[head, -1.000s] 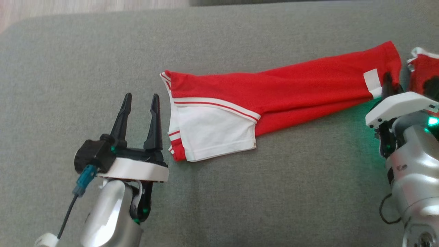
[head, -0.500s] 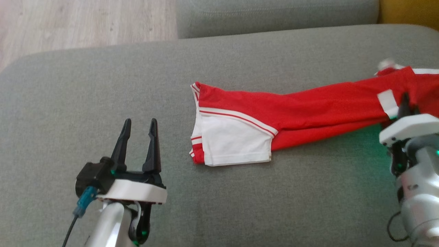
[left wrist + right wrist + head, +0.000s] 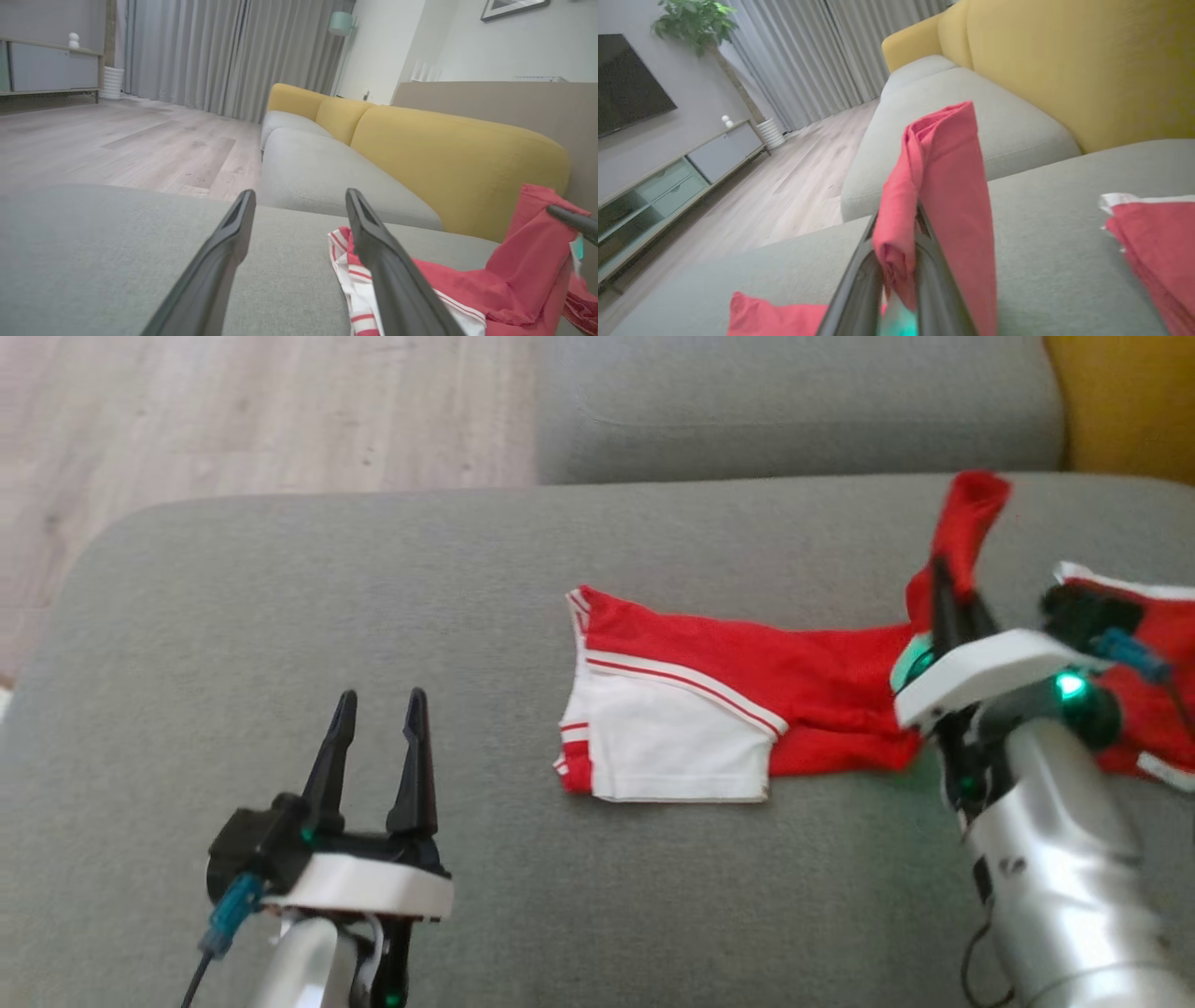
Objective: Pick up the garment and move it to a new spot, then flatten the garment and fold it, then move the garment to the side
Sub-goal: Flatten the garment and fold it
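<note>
– Garment (image 3: 747, 663) first: where does it lie?

– It lies on the grey sofa seat (image 3: 280, 616), a little to the right of the middle. It is red, with a white panel (image 3: 681, 751) and thin red-and-white stripes at its left end. This left end is flat on the seat. The right end is lifted up from the seat.

– What lifts it?

– The right tool (image 3: 938, 569). Its two dark fingers are pressed together on the red cloth. A fold of the cloth stands up above the fingertips and bends over at the top. Between this fold and the flat part, the cloth rises in a wrinkled slope.

– And the other one?

– The left tool (image 3: 383, 695) is at the near left of the seat, well apart from the garment. Its fingers are spread wide and point to the far side, with nothing between them. Whether it touches the seat, I cannot tell.

– Is something else on the seat?

– Yes. At the right edge, behind the right arm, there is another red cloth (image 3: 1172, 616) with a white border. I cannot tell if it belongs to the same garment or is a separate piece. Beyond the seat is a second grey cushion (image 3: 794, 401), with a yellow backrest (image 3: 1130, 401) at the far right and a pale wooden floor (image 3: 233, 411) at the far left.
</note>
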